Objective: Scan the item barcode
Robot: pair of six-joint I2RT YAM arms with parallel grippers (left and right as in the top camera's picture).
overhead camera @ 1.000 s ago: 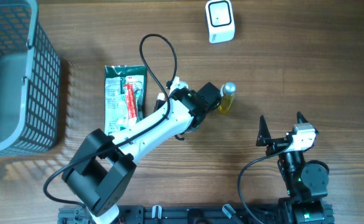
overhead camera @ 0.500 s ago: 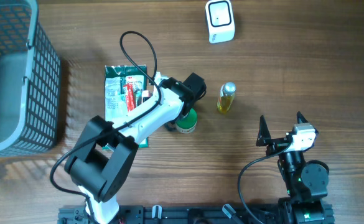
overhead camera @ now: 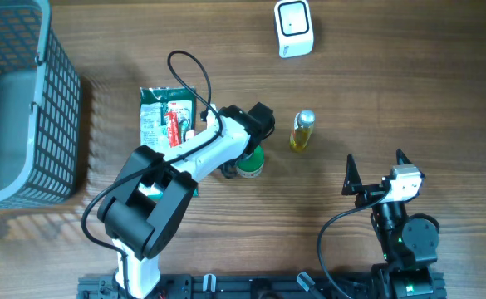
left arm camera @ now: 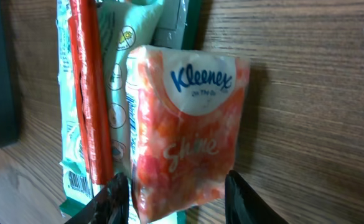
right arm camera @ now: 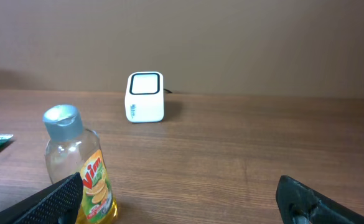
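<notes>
In the left wrist view an orange and white Kleenex tissue pack [left arm camera: 191, 118] lies on the wood beside green packets [left arm camera: 76, 155], one with a barcode. My left gripper [left arm camera: 177, 198] is open, one finger on each side of the pack's near end, with a slim gap at the right finger. From overhead the left arm [overhead camera: 218, 149] covers the pack. The white scanner [overhead camera: 294, 29] stands at the back, also in the right wrist view as the scanner [right arm camera: 145, 98]. My right gripper [overhead camera: 375, 162] is open and empty at the front right.
A yellow Vim bottle [overhead camera: 302, 131] stands mid-table, close to the right gripper's left finger as the bottle [right arm camera: 79, 168]. A green round container [overhead camera: 249, 162] sits by the left arm. Green packets [overhead camera: 166, 124] lie left of it. A grey basket [overhead camera: 60, 108] fills the far left.
The left arm swung left, away from the yellow bottle to the packets, uncovering the green container. Its jaws have parted around the tissue pack. The right arm has not moved.
</notes>
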